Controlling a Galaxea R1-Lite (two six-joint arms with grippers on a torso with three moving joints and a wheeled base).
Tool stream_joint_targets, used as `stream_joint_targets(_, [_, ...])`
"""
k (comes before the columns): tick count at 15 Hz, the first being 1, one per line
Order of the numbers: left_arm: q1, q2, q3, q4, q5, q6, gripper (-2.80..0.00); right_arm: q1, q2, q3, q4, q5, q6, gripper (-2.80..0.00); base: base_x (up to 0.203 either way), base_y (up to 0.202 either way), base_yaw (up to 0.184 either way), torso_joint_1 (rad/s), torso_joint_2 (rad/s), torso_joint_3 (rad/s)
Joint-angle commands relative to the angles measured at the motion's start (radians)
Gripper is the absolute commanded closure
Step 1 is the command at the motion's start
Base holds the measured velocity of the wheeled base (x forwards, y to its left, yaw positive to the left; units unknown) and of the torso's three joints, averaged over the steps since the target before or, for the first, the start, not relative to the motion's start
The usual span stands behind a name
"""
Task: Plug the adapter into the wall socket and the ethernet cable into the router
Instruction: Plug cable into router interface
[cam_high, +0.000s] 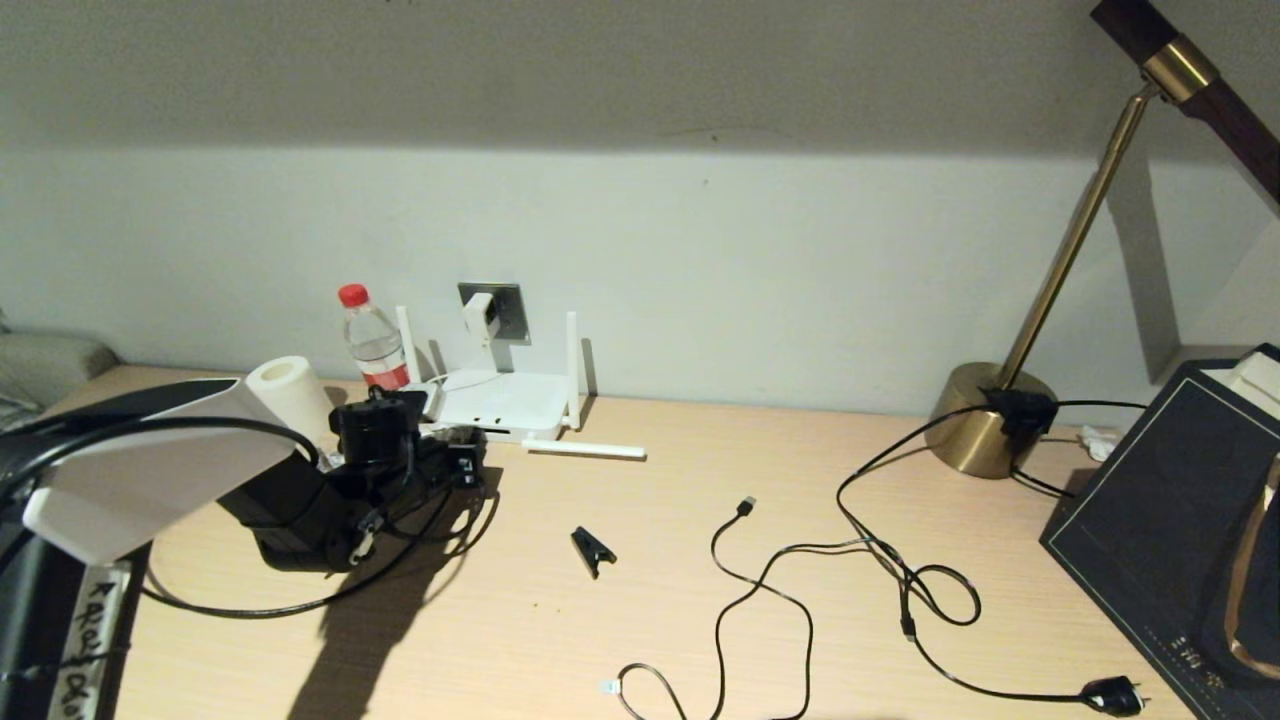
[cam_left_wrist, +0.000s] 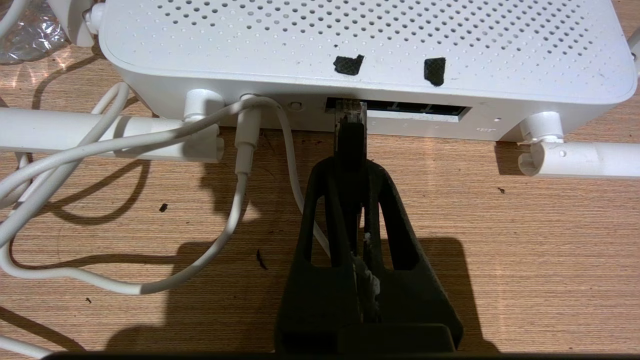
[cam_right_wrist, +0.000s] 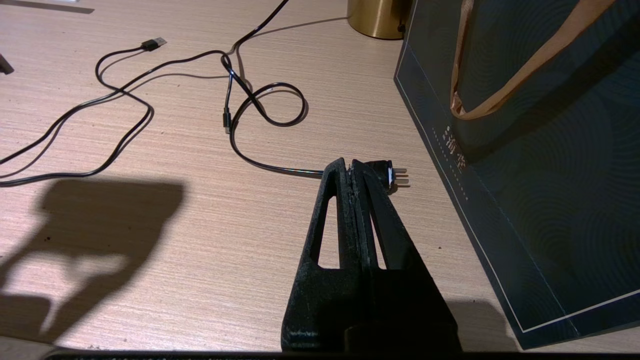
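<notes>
The white router (cam_high: 500, 400) lies flat on the desk below the grey wall socket (cam_high: 512, 308), and the white adapter (cam_high: 478, 315) sits plugged into that socket. Its thin white cord (cam_left_wrist: 240, 200) runs into the router's (cam_left_wrist: 350, 40) front edge. My left gripper (cam_left_wrist: 351, 167) is shut on the black ethernet cable (cam_left_wrist: 351, 137), just behind its clear connector (cam_left_wrist: 350, 107). The connector's tip is in the mouth of the leftmost port. The head view shows the left gripper (cam_high: 465, 462) right in front of the router. My right gripper (cam_right_wrist: 348, 165) hovers shut and empty over the desk.
A water bottle (cam_high: 372, 340) and a paper roll (cam_high: 285, 390) stand left of the router. A white antenna (cam_high: 585, 450), a black clip (cam_high: 592, 548), a USB-tipped cable (cam_high: 745, 505) and a chunky black plug (cam_right_wrist: 392, 172) lie on the desk. At the right are a brass lamp base (cam_high: 985, 415) and a dark bag (cam_high: 1170, 500).
</notes>
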Motion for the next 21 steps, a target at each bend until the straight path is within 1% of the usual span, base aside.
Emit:
stream_joint_targets(1, [0.0, 0.001, -0.002, -0.005, 0.0, 0.0, 0.0, 0.0, 0.001, 0.0, 0.001, 0.0, 0.0, 0.0, 0.0, 0.0, 0.0, 0.0, 0.0, 0.0])
stream_joint_targets(21, [0.005, 0.006, -0.004, -0.006, 0.0, 0.0, 0.0, 0.0, 0.001, 0.0, 0.001, 0.001, 0.0, 0.0, 0.0, 0.0, 0.0, 0.0, 0.0, 0.0])
